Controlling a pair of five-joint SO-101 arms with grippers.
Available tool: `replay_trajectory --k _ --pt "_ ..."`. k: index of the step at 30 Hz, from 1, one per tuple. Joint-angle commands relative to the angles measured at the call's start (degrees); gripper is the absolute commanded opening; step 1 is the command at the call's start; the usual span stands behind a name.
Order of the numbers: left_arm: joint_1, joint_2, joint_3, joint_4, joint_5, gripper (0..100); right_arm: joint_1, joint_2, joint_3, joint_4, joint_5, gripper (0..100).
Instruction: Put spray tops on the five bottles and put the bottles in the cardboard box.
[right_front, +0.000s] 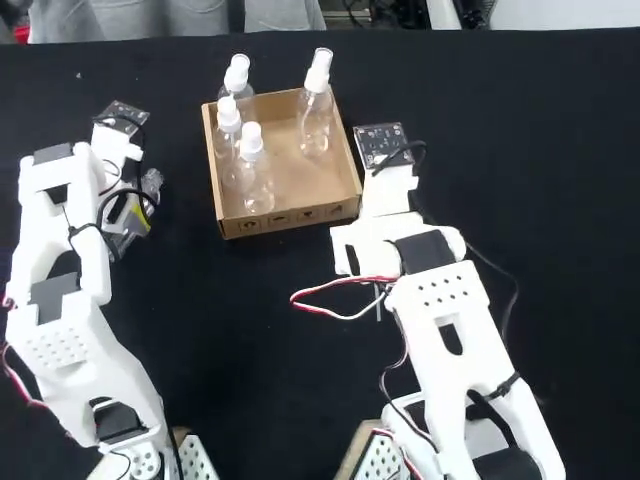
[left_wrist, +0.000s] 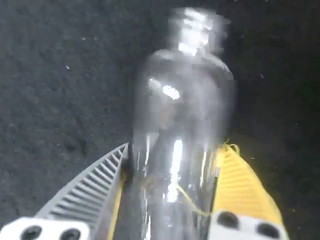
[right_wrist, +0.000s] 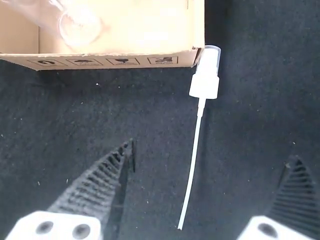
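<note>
The cardboard box (right_front: 345, 175) stands in the middle of the table and holds several clear bottles (right_front: 252, 165) with white spray tops on. My left gripper (right_front: 135, 212), left of the box, is closing on a clear bottle (left_wrist: 175, 135) whose neck is bare, with no top on it. A loose white spray top (right_wrist: 205, 82) with a long thin tube lies on the black cloth by the front corner of the box (right_wrist: 115, 45). My right gripper (right_wrist: 197, 200) stands open over the tube's lower end, one finger on each side. In the high view the right arm (right_front: 400, 240) covers that spot.
The table is covered in black cloth (right_front: 540, 150), with bare room right of the box and behind it. Red and white wires (right_front: 325, 295) hang from the right arm over the cloth. One bottle's base (right_wrist: 77, 22) shows inside the box.
</note>
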Motion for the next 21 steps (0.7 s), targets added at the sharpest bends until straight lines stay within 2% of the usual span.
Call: replay_trajectory --k 1,10,14,21 --pt "1.5 -1.3 -3.3 2.7 -0.4 22 -1.0 -2.6 -0.4 -1.4 -0.4 39.6" --pt "1.8 -1.5 -5.8 12.1 -0.4 17 -0.9 -2.8 -0.4 -1.4 -0.4 39.6" --pt "2.0 -1.8 -9.5 20.2 0.0 17 0.4 -2.8 -0.4 -1.4 -0.4 39.6" --pt "2.0 -8.9 -10.6 29.0 2.8 17 2.4 -2.8 -0.7 -1.5 -0.2 39.6"
